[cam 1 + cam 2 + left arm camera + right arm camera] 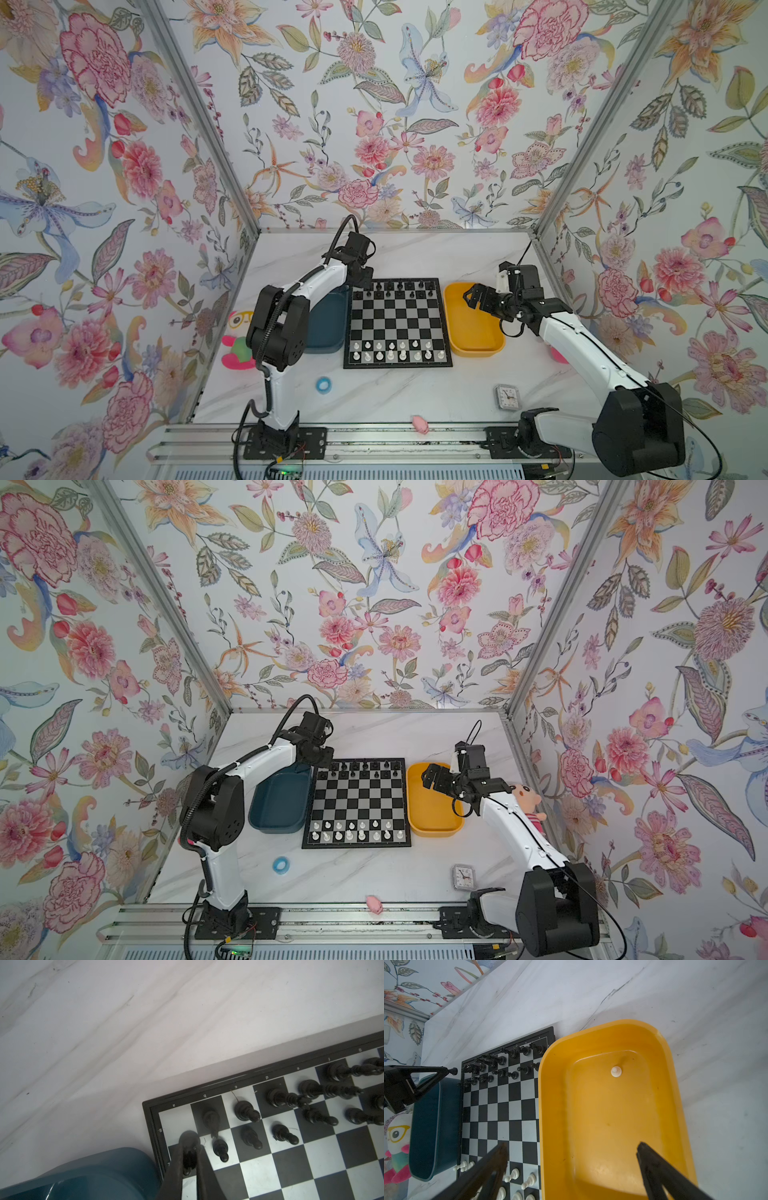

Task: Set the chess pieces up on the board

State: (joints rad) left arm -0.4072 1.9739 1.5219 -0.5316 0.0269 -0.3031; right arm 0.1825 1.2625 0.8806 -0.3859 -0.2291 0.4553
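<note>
The left arm [320, 282] is extended forward, wrist bent down, with the left gripper [190, 1153] clamped on a black chess piece [189, 1139], while the right arm [582, 336] is reached inward with the right gripper [572, 1147] spread wide.

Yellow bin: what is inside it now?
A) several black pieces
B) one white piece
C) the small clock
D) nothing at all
B: the right wrist view shows a single white piece on the floor of the yellow bin, and nothing else shows in it.
</note>
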